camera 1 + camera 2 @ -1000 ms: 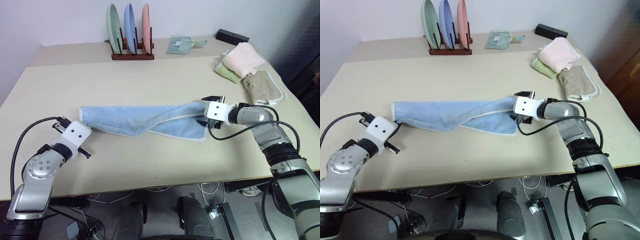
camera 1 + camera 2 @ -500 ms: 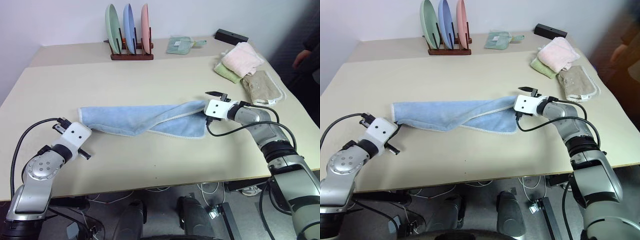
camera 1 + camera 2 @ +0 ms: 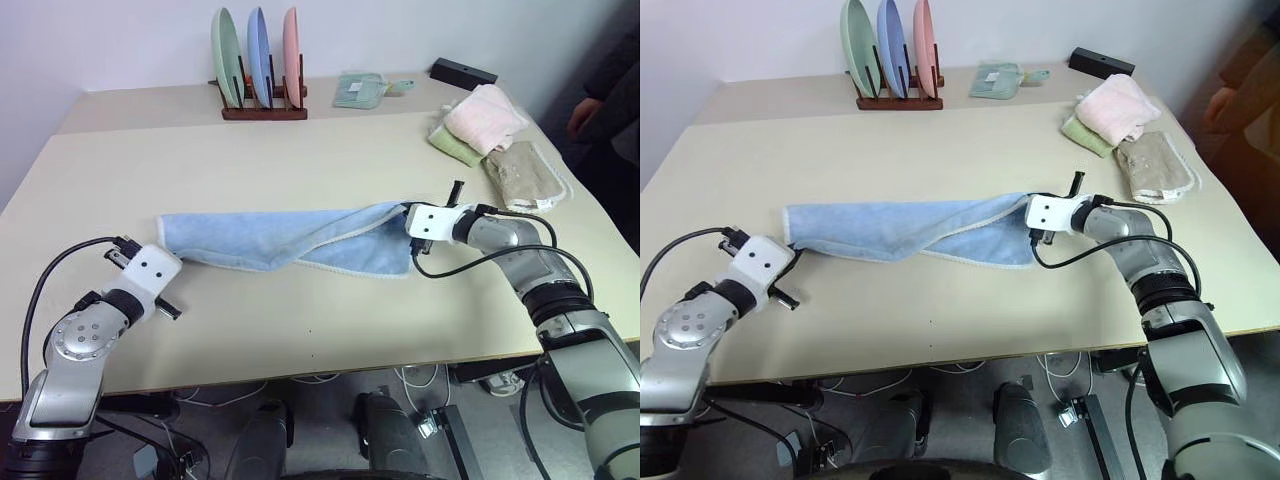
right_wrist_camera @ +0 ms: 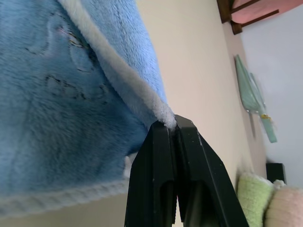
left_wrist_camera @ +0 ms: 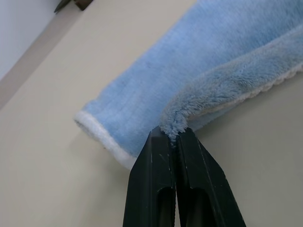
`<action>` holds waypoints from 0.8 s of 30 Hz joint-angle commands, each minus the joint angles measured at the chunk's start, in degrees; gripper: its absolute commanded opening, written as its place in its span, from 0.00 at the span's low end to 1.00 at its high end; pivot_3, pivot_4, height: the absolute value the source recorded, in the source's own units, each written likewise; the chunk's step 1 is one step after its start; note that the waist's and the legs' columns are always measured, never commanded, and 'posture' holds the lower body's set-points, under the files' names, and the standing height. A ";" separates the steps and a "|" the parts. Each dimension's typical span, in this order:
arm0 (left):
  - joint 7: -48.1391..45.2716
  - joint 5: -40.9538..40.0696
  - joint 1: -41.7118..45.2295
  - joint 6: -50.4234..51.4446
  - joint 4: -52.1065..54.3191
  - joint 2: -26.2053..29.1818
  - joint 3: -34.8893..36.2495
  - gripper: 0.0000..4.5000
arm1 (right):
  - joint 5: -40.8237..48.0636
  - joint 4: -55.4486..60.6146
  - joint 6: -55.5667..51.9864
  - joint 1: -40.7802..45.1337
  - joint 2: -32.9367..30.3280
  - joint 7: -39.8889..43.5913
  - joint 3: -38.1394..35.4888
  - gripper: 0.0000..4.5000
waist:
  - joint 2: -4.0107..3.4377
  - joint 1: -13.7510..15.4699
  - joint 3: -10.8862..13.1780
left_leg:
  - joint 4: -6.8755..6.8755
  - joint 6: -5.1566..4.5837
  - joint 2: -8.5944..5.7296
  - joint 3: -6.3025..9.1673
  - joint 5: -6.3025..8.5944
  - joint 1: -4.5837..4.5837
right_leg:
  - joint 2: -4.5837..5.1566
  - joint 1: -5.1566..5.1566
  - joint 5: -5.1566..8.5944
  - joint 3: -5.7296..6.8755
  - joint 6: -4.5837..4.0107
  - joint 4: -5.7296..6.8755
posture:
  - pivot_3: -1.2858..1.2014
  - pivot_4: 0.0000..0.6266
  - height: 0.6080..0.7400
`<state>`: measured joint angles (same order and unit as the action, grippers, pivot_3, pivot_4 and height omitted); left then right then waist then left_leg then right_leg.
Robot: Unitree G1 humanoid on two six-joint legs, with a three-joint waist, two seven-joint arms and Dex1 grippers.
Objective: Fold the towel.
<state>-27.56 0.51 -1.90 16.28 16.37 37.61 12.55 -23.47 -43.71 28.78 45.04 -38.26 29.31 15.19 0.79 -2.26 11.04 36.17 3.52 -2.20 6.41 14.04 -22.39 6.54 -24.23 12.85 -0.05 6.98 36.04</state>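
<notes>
The towel (image 3: 285, 239) lies stretched across the middle of the beige surface (image 3: 300, 160), twisted along its length. Left pincer (image 5: 173, 137) is clenched on its left corner; right pincer (image 4: 171, 126) is clamped on the whitish hem at the right end. Beyond it stand a plate rack (image 3: 262, 60), a small teal dustpan (image 3: 362, 90) and folded pink, green and beige towels (image 3: 495, 135), with a person's sleeve (image 3: 612, 90) at the right edge.

A: The towel (image 3: 270, 238) is light blue with a whitish hem; the table (image 3: 300, 330) is beige.

B: Plates (image 3: 258, 55) at the far edge: green, blue, pink, I think.
</notes>
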 commanded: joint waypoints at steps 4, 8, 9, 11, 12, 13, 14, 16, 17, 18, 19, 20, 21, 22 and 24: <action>2.22 -4.06 24.07 -1.98 -12.39 2.36 3.63 0.00 | -0.66 -4.97 -0.23 16.05 -3.55 -5.66 -3.38 0.01 | -0.01 0.22 0.15 | 0.06 0.08 -0.03 0.07 -0.12 -0.06 | -0.02 -0.06 -0.06 0.04 -0.07 0.05 | 0.52 0.24 1.00; 5.66 -3.42 45.43 -5.93 -27.34 5.04 3.79 0.00 | -1.19 -11.15 0.20 28.32 -4.33 -10.28 -3.66 0.01 | 0.10 -0.29 0.13 | 0.01 0.12 -0.02 0.07 -0.16 -0.08 | -0.02 -0.10 -0.08 0.04 -0.07 0.02 | 0.52 0.24 1.00; 6.26 -3.13 49.05 -7.23 -30.29 5.78 3.72 0.00 | -1.06 -11.95 0.43 30.39 -4.53 -10.65 -3.75 0.01 | 0.09 -0.43 0.11 | -0.11 0.12 -0.02 0.06 -0.15 -0.08 | -0.02 -0.12 -0.07 0.04 -0.06 -0.09 | 0.52 0.24 1.00; 5.71 -3.98 53.95 -8.20 -33.85 7.11 3.91 0.00 | 0.38 -12.38 1.09 32.91 -4.77 -9.20 -4.37 0.01 | 0.09 -0.67 0.10 | -0.15 0.15 -0.02 -0.05 -0.13 -0.06 | 0.00 -0.13 0.00 0.04 0.04 -0.08 | 0.52 0.24 1.00; 4.09 -5.11 55.27 -7.93 -34.34 7.99 4.08 0.00 | 1.93 -11.70 1.42 33.50 -4.92 -7.01 -4.95 0.01 | 0.09 -0.95 0.10 | -0.23 0.14 -0.02 -0.10 -0.11 -0.06 | 0.01 -0.14 0.00 0.04 0.05 -0.11 | 0.52 0.24 1.00; 2.36 -6.10 55.12 -7.58 -33.86 8.65 4.16 0.00 | 3.46 -10.85 1.59 33.36 -4.97 -4.74 -5.47 0.01 | 0.08 -1.20 0.10 | -0.28 0.09 -0.02 -0.15 -0.09 -0.07 | 0.05 -0.14 0.01 0.04 0.07 -0.19 | 0.52 0.24 1.00; 1.22 -6.74 54.87 -7.41 -33.52 9.10 4.15 0.00 | 4.50 -10.25 1.66 33.17 -5.01 -3.17 -5.81 0.01 | 0.07 -1.49 0.11 | -0.28 0.07 -0.03 -0.21 -0.07 -0.09 | 0.09 -0.14 0.04 0.03 0.11 -0.20 | 0.52 0.24 1.00; -2.35 -9.01 49.74 -5.44 -29.20 10.11 4.91 0.00 | 8.63 -6.67 0.89 29.71 -5.16 3.18 -6.63 0.01 | 0.06 -1.78 0.12 | -0.24 0.06 -0.07 -0.25 -0.07 -0.16 | 0.16 -0.18 0.05 0.03 0.14 -0.22 | 0.52 0.24 1.00; -4.11 -10.33 46.80 -4.06 -26.65 10.56 5.52 0.00 | 10.70 -4.59 0.37 27.68 -5.33 6.46 -7.01 0.01 | 0.07 -1.97 0.11 | -0.20 0.05 -0.07 -0.26 -0.06 -0.16 | 0.16 -0.18 0.04 0.03 0.14 -0.20 | 0.52 0.24 1.00; -6.03 -11.85 41.97 -2.00 -23.00 11.12 6.57 0.00 | 13.89 -0.32 -1.64 23.93 -5.92 11.71 -7.34 0.01 | 0.06 -1.94 0.11 | -0.20 0.01 -0.05 -0.29 -0.03 -0.12 | 0.16 -0.17 0.04 0.00 0.14 -0.17 | 0.52 0.24 1.00; -7.08 -12.92 38.68 -0.51 -20.43 11.51 7.31 0.00 | 16.02 2.96 -3.34 21.27 -6.41 15.21 -7.64 0.01 | 0.06 -1.92 0.12 | -0.16 0.00 -0.05 -0.30 -0.03 -0.11 | 0.17 -0.18 0.05 0.00 0.15 -0.08 | 0.52 0.24 1.00; -8.75 -14.14 33.22 1.43 -16.68 11.93 8.61 0.00 | 18.43 7.95 -6.07 16.76 -7.90 19.79 -7.62 0.01 | 0.05 -1.78 0.12 | -0.13 -0.08 -0.02 -0.28 0.01 -0.10 | 0.14 -0.18 0.05 0.00 0.14 -0.02 | 0.52 0.24 1.00; -10.27 -15.44 27.88 3.45 -12.90 12.22 10.09 0.00 | 20.88 12.79 -9.47 12.39 -9.44 23.91 -7.90 0.01 | 0.05 -1.73 0.13 | -0.09 -0.23 -0.02 -0.26 0.10 -0.11 | 0.14 -0.19 0.05 0.00 0.14 -0.01 | 0.52 0.24 1.00; -12.05 -17.15 22.35 6.07 -9.06 12.48 11.79 0.00 | 23.02 17.52 -13.43 7.94 -11.28 27.54 -8.30 0.01 | 0.04 -1.69 0.13 | -0.09 -0.30 -0.01 -0.25 0.14 -0.13 | 0.13 -0.21 0.05 0.00 0.14 0.00 | 0.52 0.24 1.00; -14.62 -19.42 14.07 9.18 -3.22 13.04 14.48 0.00 | 26.02 25.39 -19.85 0.90 -14.69 32.71 -9.18 0.01 | -0.01 -1.28 0.19 | -0.03 -0.33 -0.01 -0.24 0.15 -0.16 | 0.15 -0.22 0.06 0.00 0.13 0.04 | 0.52 0.24 1.00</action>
<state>-40.28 -16.60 13.20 23.85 7.11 48.55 22.61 -1.17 -25.39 12.97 45.93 -50.17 58.10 8.74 0.78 -3.54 11.23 36.18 3.19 -2.23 6.16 14.19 -22.62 6.71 -24.49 12.91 -0.05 7.11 36.04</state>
